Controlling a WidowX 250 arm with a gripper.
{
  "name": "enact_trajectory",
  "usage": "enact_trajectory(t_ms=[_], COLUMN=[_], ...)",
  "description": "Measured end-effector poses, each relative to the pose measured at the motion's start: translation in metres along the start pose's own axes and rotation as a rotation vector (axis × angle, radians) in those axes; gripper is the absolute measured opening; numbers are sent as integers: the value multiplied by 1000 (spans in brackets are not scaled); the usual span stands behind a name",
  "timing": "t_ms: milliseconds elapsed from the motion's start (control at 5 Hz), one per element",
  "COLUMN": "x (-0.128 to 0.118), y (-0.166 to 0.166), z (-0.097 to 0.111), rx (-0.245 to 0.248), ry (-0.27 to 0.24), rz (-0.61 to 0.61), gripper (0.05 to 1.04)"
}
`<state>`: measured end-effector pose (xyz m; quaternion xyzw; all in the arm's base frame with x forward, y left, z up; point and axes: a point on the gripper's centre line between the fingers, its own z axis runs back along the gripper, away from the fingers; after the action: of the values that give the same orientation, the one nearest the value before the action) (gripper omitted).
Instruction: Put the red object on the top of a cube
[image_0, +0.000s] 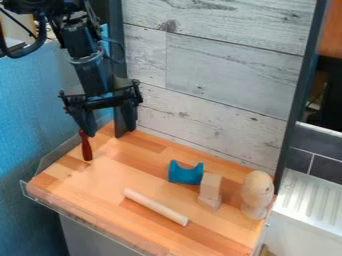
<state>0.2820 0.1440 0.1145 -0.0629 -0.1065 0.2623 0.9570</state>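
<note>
A wall panel of whitewashed, knotty planks (227, 65) stands behind the work surface, framed by a dark left-hand post (115, 30) and a dark right-hand post (304, 80) in the view. A blue covering (27, 105) spans the left side, and a white ribbed panel (307, 205) lies at the lower right, below dark grey tiles (327, 172). In front of the planks is a butcher-block tabletop (113, 180) of light and darker wood strips, with a clear raised edge (87, 228) along its front.

The black robot arm (87, 55) comes in from the upper left. Its black gripper (109, 133) hangs over the back left corner of the tabletop, open, its two fingers wide apart.

Near the right side of the tabletop, a pale wooden figure with an egg-shaped top (256, 187) stands upright. A plain wooden rod (155, 206) lies slantwise near the middle of the front. Between the figure and a blue arch-shaped block (185, 174), a wooden upper block (210, 185) sits on a smaller wooden lower block (209, 201). The blue block has its curved notch facing up.

Smallest is the slim dark red object (86, 147), upright at the back left, just below the gripper's left-hand finger in the view; whether the two touch, I cannot tell.
</note>
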Motion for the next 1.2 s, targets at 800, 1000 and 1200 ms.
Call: enact_trajectory(t_ms=[800, 1000, 1200], x=[27, 37, 50], y=[83, 103, 122], z=[-37, -44, -49], rx=[124, 141, 132], ry=[-16, -31, -56], rz=[81, 86, 114], gripper=[1001, 1001, 1001])
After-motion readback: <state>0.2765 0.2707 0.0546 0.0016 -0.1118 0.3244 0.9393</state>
